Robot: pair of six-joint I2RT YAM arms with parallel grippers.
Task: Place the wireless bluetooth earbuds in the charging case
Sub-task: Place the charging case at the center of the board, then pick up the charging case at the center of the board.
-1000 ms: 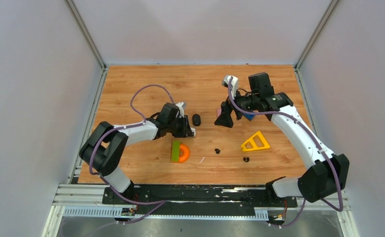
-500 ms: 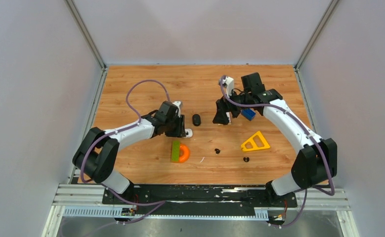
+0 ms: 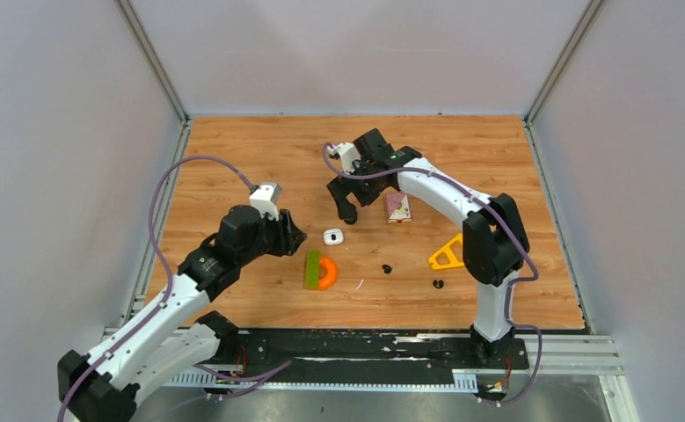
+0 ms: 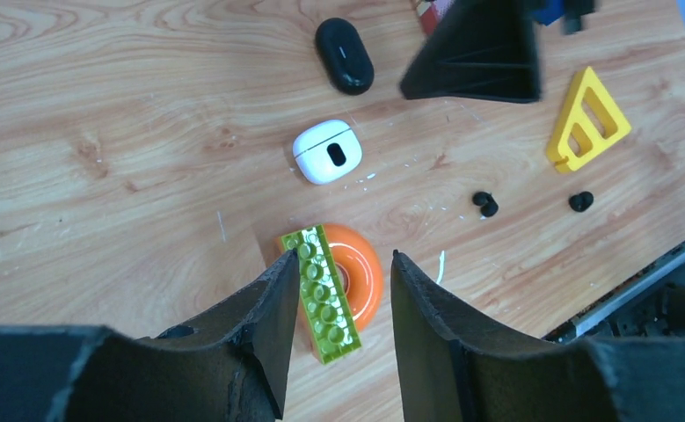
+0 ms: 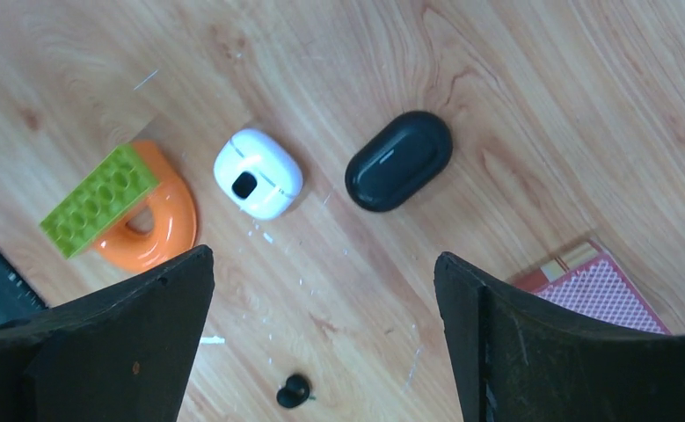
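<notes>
A white charging case (image 3: 332, 236) lies closed on the wooden table, also in the left wrist view (image 4: 326, 151) and the right wrist view (image 5: 258, 173). A closed black case (image 4: 345, 54) lies just beyond it (image 5: 398, 160). Two black earbuds (image 3: 387, 268) (image 3: 438, 284) lie near the front (image 4: 486, 204) (image 4: 581, 201); one shows in the right wrist view (image 5: 293, 390). No white earbuds are in view. My left gripper (image 3: 290, 236) (image 4: 338, 264) is open and empty, left of the white case. My right gripper (image 3: 349, 200) (image 5: 325, 264) is wide open and empty above the black case.
A green brick (image 3: 311, 269) leans on an orange ring (image 3: 328, 274). A thin white sliver (image 3: 359, 284) lies beside them. A yellow triangle (image 3: 448, 253) and a red card pack (image 3: 397, 207) lie to the right. Metal frame posts and grey walls surround the table.
My left arm drew back to the left and near, leaving the white case on the table. My right arm swung left over the black case, leaving the red pack behind.
</notes>
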